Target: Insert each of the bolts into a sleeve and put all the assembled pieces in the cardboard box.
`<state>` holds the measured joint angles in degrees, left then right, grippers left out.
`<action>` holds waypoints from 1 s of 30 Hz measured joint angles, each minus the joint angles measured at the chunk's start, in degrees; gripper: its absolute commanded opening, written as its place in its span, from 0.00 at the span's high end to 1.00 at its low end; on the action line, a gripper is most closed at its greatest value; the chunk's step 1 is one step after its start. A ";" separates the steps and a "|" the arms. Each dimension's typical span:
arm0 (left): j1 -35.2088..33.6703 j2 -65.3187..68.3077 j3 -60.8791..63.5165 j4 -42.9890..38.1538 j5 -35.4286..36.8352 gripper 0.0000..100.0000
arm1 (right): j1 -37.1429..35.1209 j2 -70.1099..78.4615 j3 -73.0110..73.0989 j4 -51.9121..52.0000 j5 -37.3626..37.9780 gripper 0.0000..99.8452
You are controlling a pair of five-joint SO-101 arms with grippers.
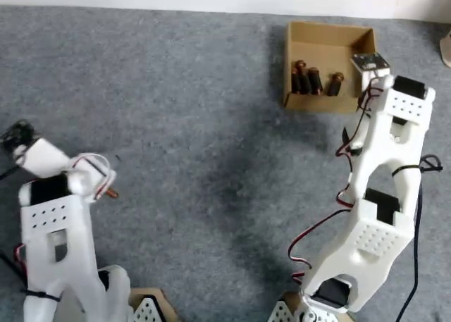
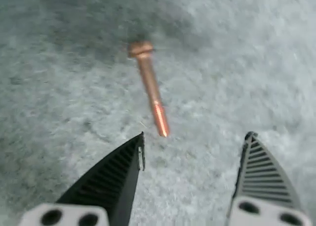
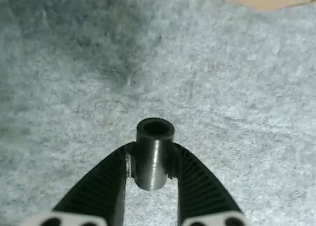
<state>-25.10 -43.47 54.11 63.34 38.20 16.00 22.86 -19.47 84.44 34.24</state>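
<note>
High view shows the cardboard box (image 1: pixel 328 32) open on the grey carpet (image 1: pixel 197 118), and every place here is told from that box. Inside it, along the wall nearest the arms, lie several assembled pieces (image 1: pixel 310 80): dark sleeves with copper bolt heads showing, side by side and touching or nearly so. The right arm (image 1: pixel 384 188) stands just beside the box, and its upper end overlaps the box's side wall at the corner nearest that arm. From the right wrist view, the right gripper (image 3: pixel 152 151) pinches a black sleeve (image 3: pixel 155 161) between its two ribbed fingers. The sleeve's open bore is turned toward the camera and its body hangs over bare carpet. A strip of the box's cardboard shows beyond it, at the far top edge of the view, clear of the sleeve. The left arm (image 1: pixel 53 223) is well apart from the box, far across the carpet on the side away from the right arm. From the left wrist view, the left gripper (image 2: pixel 195 137) is spread wide over the carpet. A copper bolt (image 2: pixel 149 87) lies flat on the carpet just past the fingertips and touches neither finger. Its flanged head points away from the gripper, and its threaded end points back toward the fingers, closer to one of them than the other. The bolt therefore lies well apart from the box and from the sleeve held beside it.
</note>
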 measured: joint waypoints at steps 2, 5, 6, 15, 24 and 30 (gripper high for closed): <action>-2.11 0.00 0.00 0.00 0.97 0.70 | 0.00 0.00 0.09 -0.18 0.00 1.00; -3.52 0.00 0.00 0.00 1.41 0.70 | -0.62 -0.18 2.99 -1.23 0.00 1.00; -3.52 0.00 0.00 0.00 1.41 0.70 | -0.97 -0.26 4.57 -1.85 0.00 1.00; -3.87 0.00 1.41 0.18 1.41 0.70 | -1.85 -0.35 11.25 -5.54 -0.18 1.00; -5.54 0.00 5.63 0.18 5.45 0.70 | -2.55 -0.35 11.34 -5.54 -0.26 1.00; -10.73 0.00 11.25 -8.97 19.60 0.70 | -2.55 -0.35 11.34 -3.34 -0.26 1.00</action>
<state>-35.82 -43.47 65.36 54.37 57.80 13.45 22.51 -8.13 81.10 33.98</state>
